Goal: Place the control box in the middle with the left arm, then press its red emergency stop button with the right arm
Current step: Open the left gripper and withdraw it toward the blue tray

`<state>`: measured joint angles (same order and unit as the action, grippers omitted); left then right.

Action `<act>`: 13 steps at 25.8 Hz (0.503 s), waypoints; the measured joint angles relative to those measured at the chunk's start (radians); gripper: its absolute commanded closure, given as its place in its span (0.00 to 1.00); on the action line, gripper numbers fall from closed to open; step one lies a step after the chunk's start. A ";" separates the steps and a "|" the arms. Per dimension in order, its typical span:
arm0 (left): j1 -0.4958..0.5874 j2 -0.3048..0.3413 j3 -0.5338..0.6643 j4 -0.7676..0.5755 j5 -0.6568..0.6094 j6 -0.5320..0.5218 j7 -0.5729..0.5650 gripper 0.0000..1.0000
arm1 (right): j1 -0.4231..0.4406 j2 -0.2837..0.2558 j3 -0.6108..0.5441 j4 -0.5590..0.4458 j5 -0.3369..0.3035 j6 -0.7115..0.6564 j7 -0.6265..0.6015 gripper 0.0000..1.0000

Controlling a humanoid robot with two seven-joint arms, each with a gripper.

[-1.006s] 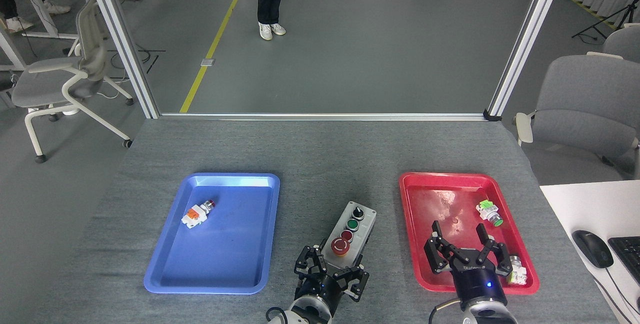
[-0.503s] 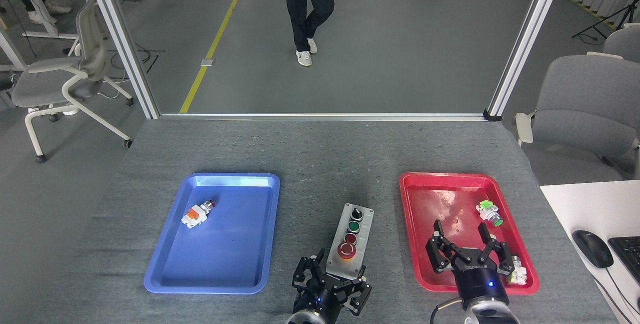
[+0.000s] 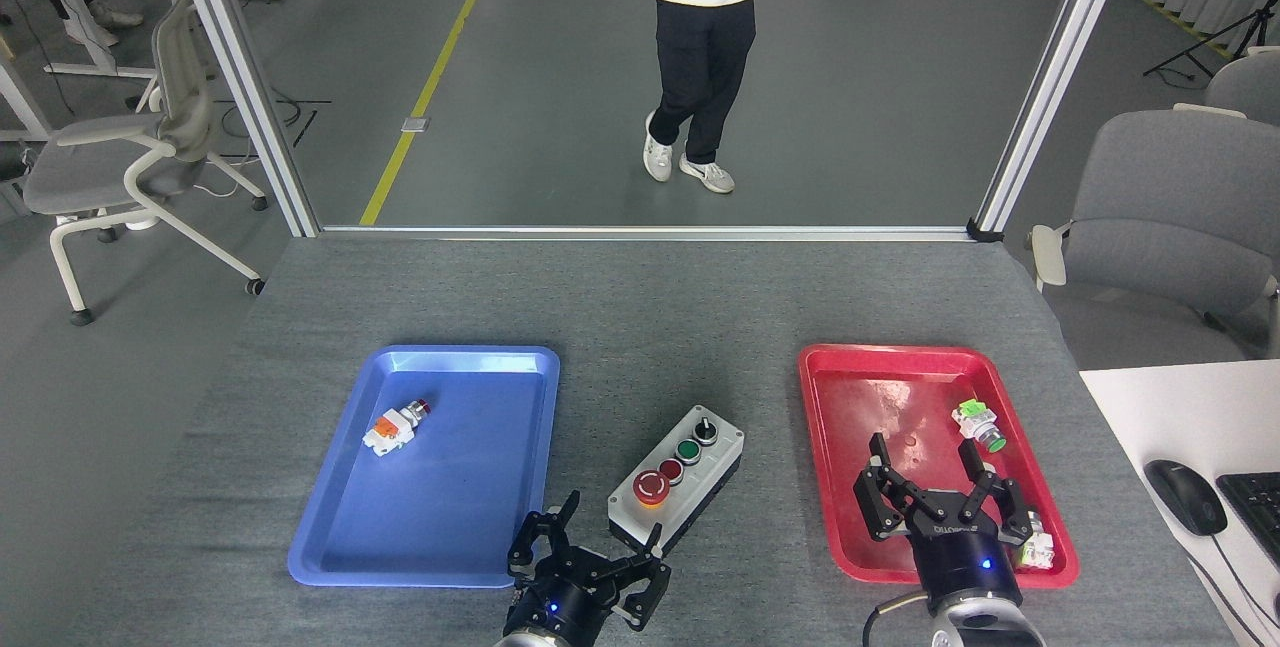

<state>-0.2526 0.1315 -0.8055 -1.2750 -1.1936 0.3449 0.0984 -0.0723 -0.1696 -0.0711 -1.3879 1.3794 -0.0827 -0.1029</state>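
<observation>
Now | blue tray [image 3: 330, 547]: orange-white switch [image 3: 394, 427] | red tray [image 3: 850, 527]: green switch [image 3: 976, 424] | left gripper [image 3: 590, 562], right gripper [image 3: 935, 477]: fingers spread

Control box between two trays

The control box [image 3: 676, 477] lies on the table [image 3: 640, 307] between the left tray [image 3: 330, 547] and the right tray [image 3: 825, 447], which hold switch parts [image 3: 395, 426]; left gripper [image 3: 590, 555] just before it, right gripper [image 3: 935, 487] over the right tray.
</observation>
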 measured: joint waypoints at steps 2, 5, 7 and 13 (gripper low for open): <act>0.035 0.054 0.015 -0.083 0.000 -0.001 -0.004 0.02 | 0.002 0.009 -0.010 -0.004 0.000 -0.005 0.000 0.01; 0.098 0.127 0.066 -0.207 0.001 -0.012 -0.007 0.01 | 0.027 0.016 -0.013 -0.035 0.000 -0.007 0.000 0.01; 0.134 0.160 0.120 -0.271 0.001 -0.023 -0.007 0.01 | 0.046 0.016 -0.014 -0.052 0.000 -0.004 0.001 0.01; 0.178 0.180 0.364 -0.332 0.006 -0.087 -0.007 0.01 | 0.064 0.013 -0.014 -0.066 0.002 0.007 0.005 0.01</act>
<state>-0.0749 0.3120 -0.4411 -1.6070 -1.1879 0.2575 0.0918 -0.0079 -0.1568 -0.0849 -1.4537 1.3811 -0.0756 -0.0982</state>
